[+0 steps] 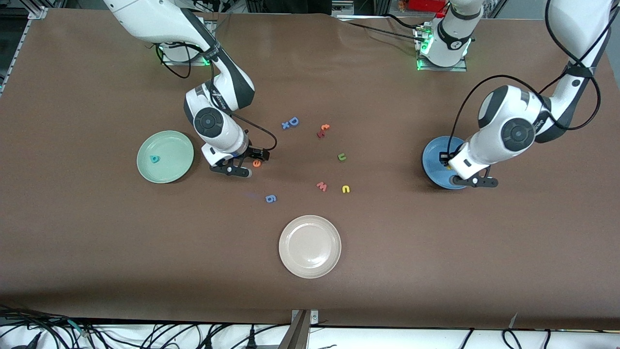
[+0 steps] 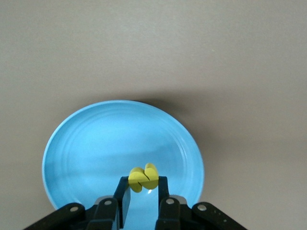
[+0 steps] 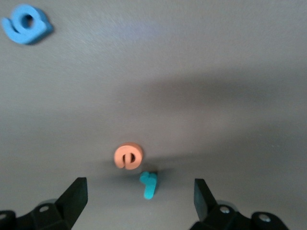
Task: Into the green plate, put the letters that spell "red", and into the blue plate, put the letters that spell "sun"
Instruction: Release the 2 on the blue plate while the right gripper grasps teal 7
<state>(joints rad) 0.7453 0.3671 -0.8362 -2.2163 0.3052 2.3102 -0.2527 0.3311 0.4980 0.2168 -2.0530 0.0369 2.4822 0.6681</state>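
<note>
The left gripper (image 2: pixel 143 199) hangs over the blue plate (image 2: pixel 86 143) at the left arm's end of the desk (image 1: pixel 436 252), its fingers pinched on the yellow s (image 2: pixel 144 177), which is lifted clear of the plate. The right gripper (image 3: pixel 139 196) sits low over the desk just beside the green plate (image 1: pixel 165 156), jaws spread wide and holding nothing; between its fingers lie the orange e (image 3: pixel 127 156) and the teal r (image 3: pixel 149 184), close together on the desk. The teal d (image 1: pixel 154 159) already rests in the green plate. Out on the middle of the desk, the olive u (image 1: pixel 342 156) lies farther from the front camera than the yellow u (image 1: pixel 346 189), which sits just beside the pink w (image 1: pixel 321 186). A blue 6 (image 1: pixel 271 198) lies nearer the camera than the right gripper. A blue D (image 1: pixel 293 121) with a small blue x (image 1: pixel 285 125) touching it, and a dark red letter (image 1: pixel 320 133) with a small orange one (image 1: pixel 325 127) against it, lie farther from the camera. A cream plate (image 1: pixel 310 246) sits nearest the camera.
</note>
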